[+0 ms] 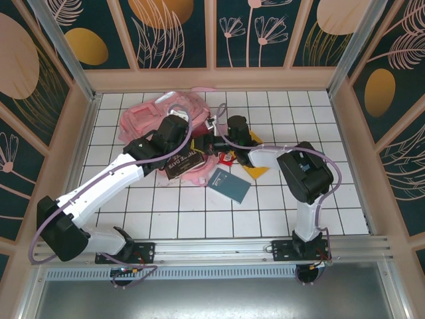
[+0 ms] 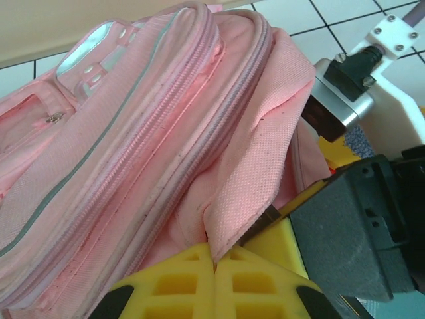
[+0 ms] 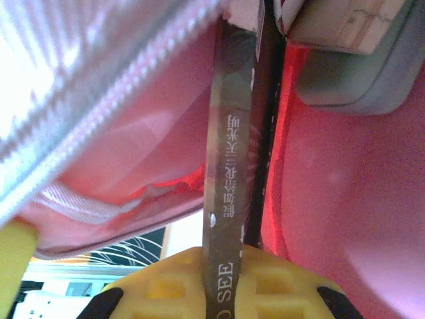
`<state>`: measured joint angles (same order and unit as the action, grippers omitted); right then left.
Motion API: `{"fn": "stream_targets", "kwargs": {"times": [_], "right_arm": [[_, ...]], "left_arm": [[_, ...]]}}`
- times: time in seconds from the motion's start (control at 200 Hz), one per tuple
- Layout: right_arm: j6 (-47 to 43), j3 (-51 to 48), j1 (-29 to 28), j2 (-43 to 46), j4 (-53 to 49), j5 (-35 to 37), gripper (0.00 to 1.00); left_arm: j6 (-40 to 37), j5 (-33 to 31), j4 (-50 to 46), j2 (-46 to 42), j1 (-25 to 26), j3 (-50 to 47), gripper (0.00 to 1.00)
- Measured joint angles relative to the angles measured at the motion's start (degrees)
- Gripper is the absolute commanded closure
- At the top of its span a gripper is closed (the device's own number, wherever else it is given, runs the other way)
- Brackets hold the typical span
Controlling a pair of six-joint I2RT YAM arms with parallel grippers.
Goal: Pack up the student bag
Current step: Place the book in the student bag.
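The student bag (image 1: 151, 114), a soft pink backpack, lies at the back of the table, left of centre. My left gripper (image 2: 216, 260) is shut on a fold of the bag's pink fabric (image 2: 255, 166) and holds that flap up beside the zippers. My right gripper (image 3: 229, 266) is shut on a thin book with a grey spine (image 3: 229, 173) bearing printed characters. The book is held roughly flat at the bag's opening (image 3: 358, 199), under a zipper (image 3: 99, 93). In the top view both wrists meet at the bag's right side (image 1: 206, 133).
A dark book (image 1: 184, 163) lies under the left arm, a teal book (image 1: 229, 185) in front of it. A yellow flat item (image 1: 257, 170) and a small red item (image 1: 226, 158) sit beside the right forearm. Wooden walls enclose the tiled table (image 1: 279, 212).
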<state>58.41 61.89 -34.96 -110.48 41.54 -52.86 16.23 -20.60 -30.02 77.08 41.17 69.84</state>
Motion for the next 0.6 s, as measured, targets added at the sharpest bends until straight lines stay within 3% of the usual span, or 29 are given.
{"fn": "stream_targets", "kwargs": {"times": [0.27,0.601], "right_arm": [[6.9,5.2,1.4,-5.7,6.3,-0.1,1.0],[16.1,7.3,1.0,-11.4,14.0,4.9,1.0]], "left_arm": [[-0.2,1.4,0.2,-1.3,0.0,-0.4,1.0],[-0.6,2.7,0.2,-1.6,-0.4,-0.5,1.0]]}}
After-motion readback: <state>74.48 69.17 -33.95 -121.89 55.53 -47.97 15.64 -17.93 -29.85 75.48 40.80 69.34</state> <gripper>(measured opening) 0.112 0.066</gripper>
